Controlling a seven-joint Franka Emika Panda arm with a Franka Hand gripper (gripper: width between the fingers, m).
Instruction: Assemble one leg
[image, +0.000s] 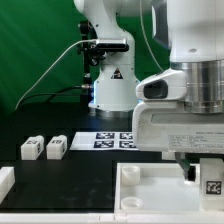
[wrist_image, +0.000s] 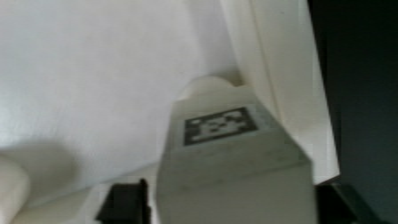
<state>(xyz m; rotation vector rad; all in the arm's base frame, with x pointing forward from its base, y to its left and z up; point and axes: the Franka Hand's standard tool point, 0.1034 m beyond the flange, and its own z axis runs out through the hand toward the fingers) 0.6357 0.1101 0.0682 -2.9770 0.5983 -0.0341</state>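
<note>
My gripper (image: 204, 170) is shut on a leg (image: 212, 184), a small white block with a black-and-white tag, at the exterior view's right. It holds the leg upright over the far right part of the large white tray-like part (image: 140, 192). In the wrist view the leg (wrist_image: 221, 135) fills the space between my two dark fingers (wrist_image: 125, 203), tag facing the camera, its tip pointing at the tray's flat inside near the raised rim (wrist_image: 267, 60). Two more legs (image: 30, 148) (image: 55, 147) lie side by side on the black table at the exterior view's left.
The marker board (image: 108, 140) lies in the middle of the table in front of the arm's base (image: 110, 90). Another white part (image: 5, 181) shows at the exterior view's lower left edge. A green backdrop stands behind.
</note>
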